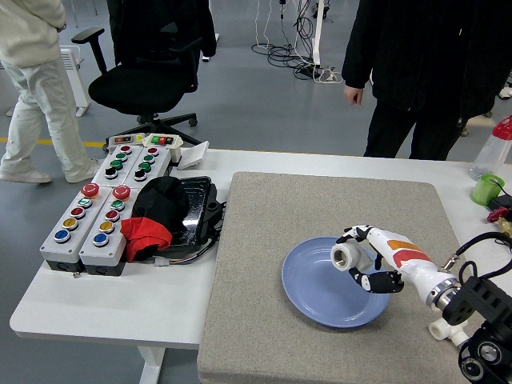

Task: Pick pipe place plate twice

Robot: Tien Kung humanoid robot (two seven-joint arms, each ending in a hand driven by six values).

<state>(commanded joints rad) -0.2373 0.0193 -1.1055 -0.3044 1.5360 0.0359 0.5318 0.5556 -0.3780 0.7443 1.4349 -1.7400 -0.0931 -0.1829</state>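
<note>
A blue plate (320, 288) lies on the grey mat (320, 216) at the table's right half. My right hand (364, 260) is shut on a white pipe fitting (346, 257) and holds it just above the plate's right part. A second white pipe fitting (442, 330) lies on the mat to the right of the plate, partly hidden behind my right forearm. My left arm is out of view.
Two grey button boxes (92, 216) and a black tray with black and red cloth (164, 216) sit at the left. A green cup (486, 190) and a clear bottle (496, 148) stand at the right edge. A person in black (424, 72) stands behind the table.
</note>
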